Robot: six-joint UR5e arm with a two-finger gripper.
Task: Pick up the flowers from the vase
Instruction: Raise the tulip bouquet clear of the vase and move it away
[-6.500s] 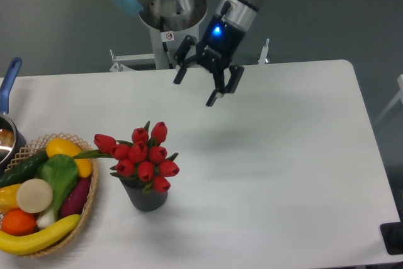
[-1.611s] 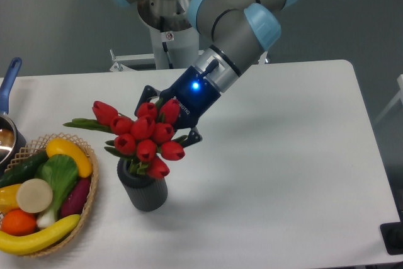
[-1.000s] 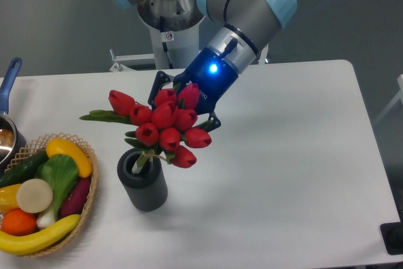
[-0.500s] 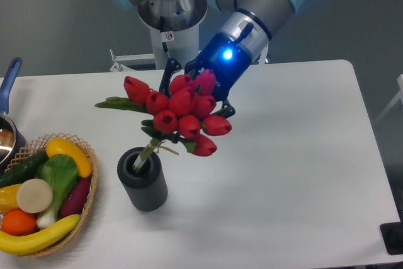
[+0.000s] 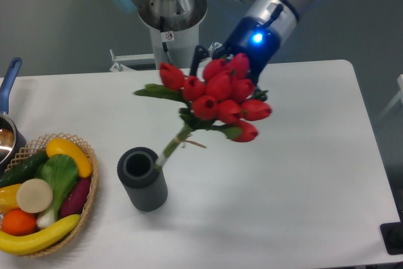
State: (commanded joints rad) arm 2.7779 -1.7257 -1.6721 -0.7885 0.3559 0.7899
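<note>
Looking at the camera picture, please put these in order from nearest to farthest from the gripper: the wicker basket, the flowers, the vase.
1. The flowers: held at the gripper, lifted above the table.
2. The vase: on the table, below and to the picture's left of the gripper.
3. The wicker basket: at the picture's far left edge of the table, beyond the vase.

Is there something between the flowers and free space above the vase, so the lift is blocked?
Nothing visible blocks it. The flowers hang tilted in the gripper, their stem ends at the rim of the vase.
</note>
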